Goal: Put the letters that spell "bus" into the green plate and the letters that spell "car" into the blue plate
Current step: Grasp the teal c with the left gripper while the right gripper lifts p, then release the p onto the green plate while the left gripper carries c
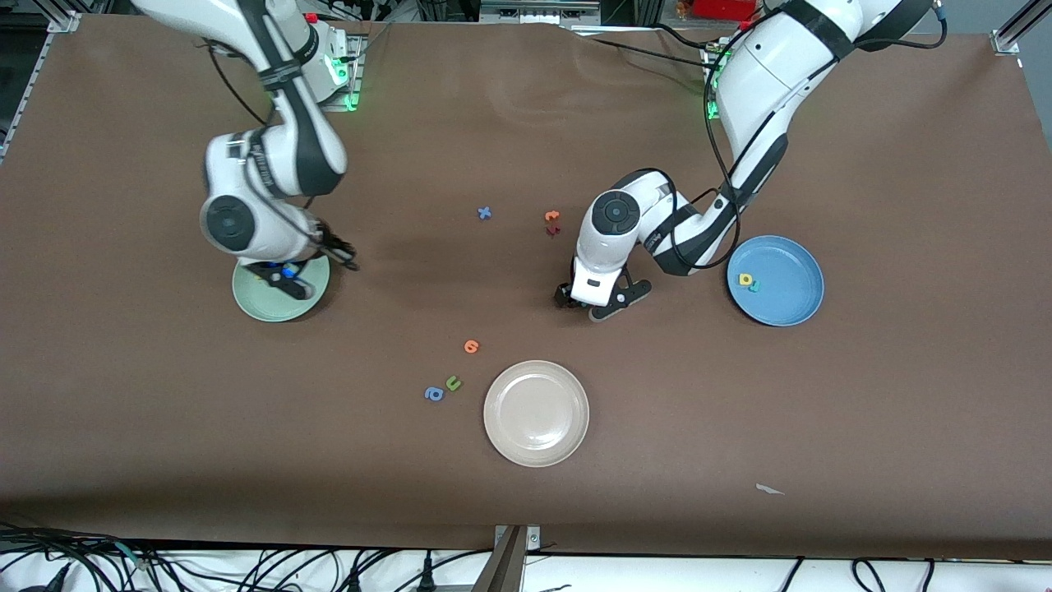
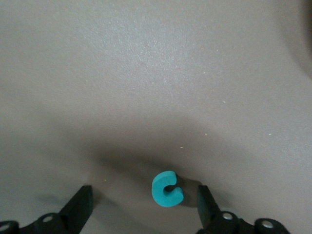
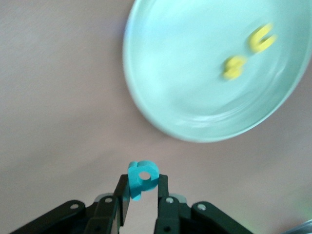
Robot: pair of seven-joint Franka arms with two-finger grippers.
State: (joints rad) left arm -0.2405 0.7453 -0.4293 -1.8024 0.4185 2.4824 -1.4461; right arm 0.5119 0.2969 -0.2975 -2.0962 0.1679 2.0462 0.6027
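My right gripper (image 3: 142, 187) is shut on a teal b (image 3: 142, 178) and hangs at the rim of the pale green plate (image 3: 195, 83). A yellow u (image 3: 262, 39) and a yellow s (image 3: 234, 67) lie in that plate (image 1: 271, 308). My left gripper (image 2: 144, 204) is low on the table, open, with a teal c (image 2: 167, 189) lying between its fingers (image 2: 207, 202), closer to one. In the front view this gripper (image 1: 598, 306) hides the c. The blue plate (image 1: 789, 300), at the left arm's end of the table, holds a yellow a (image 1: 745, 279) and a teal r (image 1: 754, 287).
A beige plate (image 1: 536, 413) sits nearer the front camera, mid-table. Beside it lie an orange letter (image 1: 471, 346), a green u (image 1: 453, 383) and a blue a (image 1: 433, 394). A blue x (image 1: 484, 213) and two small orange and red letters (image 1: 552, 222) lie farther back.
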